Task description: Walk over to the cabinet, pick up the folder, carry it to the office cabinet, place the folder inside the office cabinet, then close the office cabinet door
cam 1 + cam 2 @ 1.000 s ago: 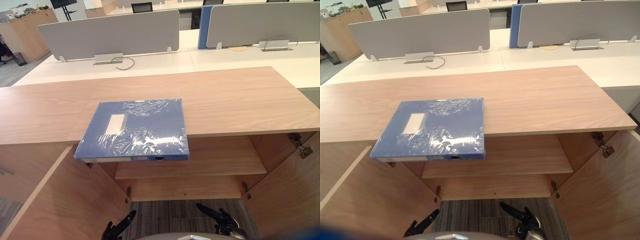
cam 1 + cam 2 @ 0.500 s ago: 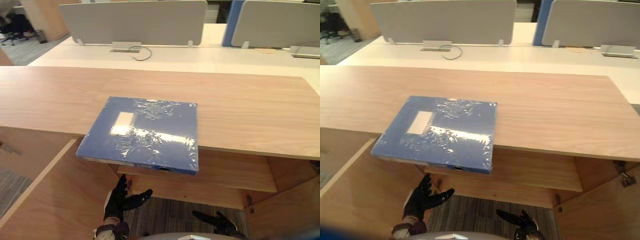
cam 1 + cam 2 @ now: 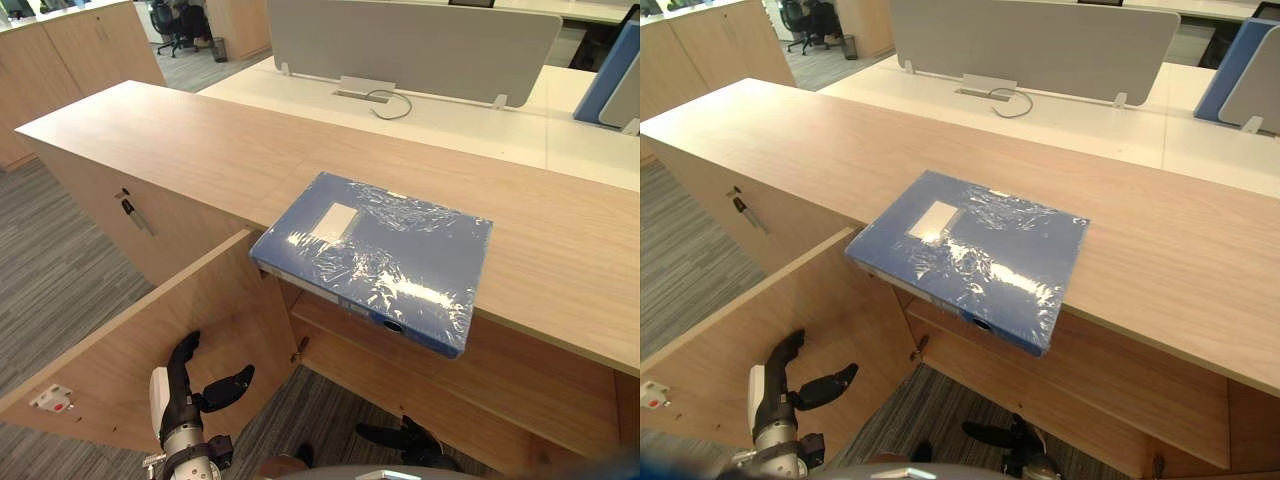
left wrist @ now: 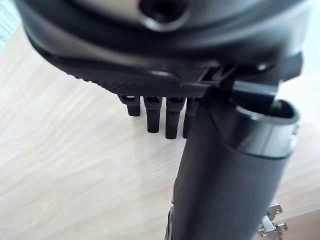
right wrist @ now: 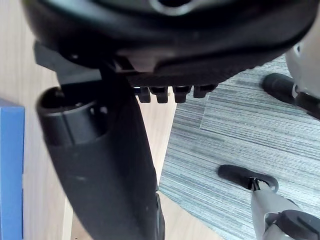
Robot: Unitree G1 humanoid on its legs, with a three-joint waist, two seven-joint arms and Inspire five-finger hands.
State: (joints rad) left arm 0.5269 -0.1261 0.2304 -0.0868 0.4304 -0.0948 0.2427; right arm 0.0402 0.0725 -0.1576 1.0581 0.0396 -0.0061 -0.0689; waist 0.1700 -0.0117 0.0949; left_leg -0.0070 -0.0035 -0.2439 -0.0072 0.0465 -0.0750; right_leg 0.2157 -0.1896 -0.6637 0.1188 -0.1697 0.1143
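folder [image 3: 375, 255]: blue, wrapped in shiny film, lying flat on the cabinet's tabletop [image 3: 180, 150]; its near corner overhangs the front edge above the open compartment [image 3: 520, 385]; neither hand touches it.
view: the whole scene has swung round compared with a second ago, so the head has turned; judged by its overhang, the folder sits where it was.
left hand [image 3: 185, 385]: a second ago it was barely at the bottom edge; now it is raised in front of the open door [image 3: 120, 350], fingers straight, thumb spread wide, holding nothing, well below the folder.
right hand [image 3: 405, 438]: low above the carpeted floor [image 3: 60, 270], much as before, fingers loosely apart, empty.
meaning: the walk-up looks finished and the pick-up appears to be starting, with the left arm leading.
progress: early; nothing lifted, nothing placed, door not closed.
next need: probably both hands up to the overhanging edge, one under it and one on top.
risk: the film looks slick, so a one-sided pinch may slip.
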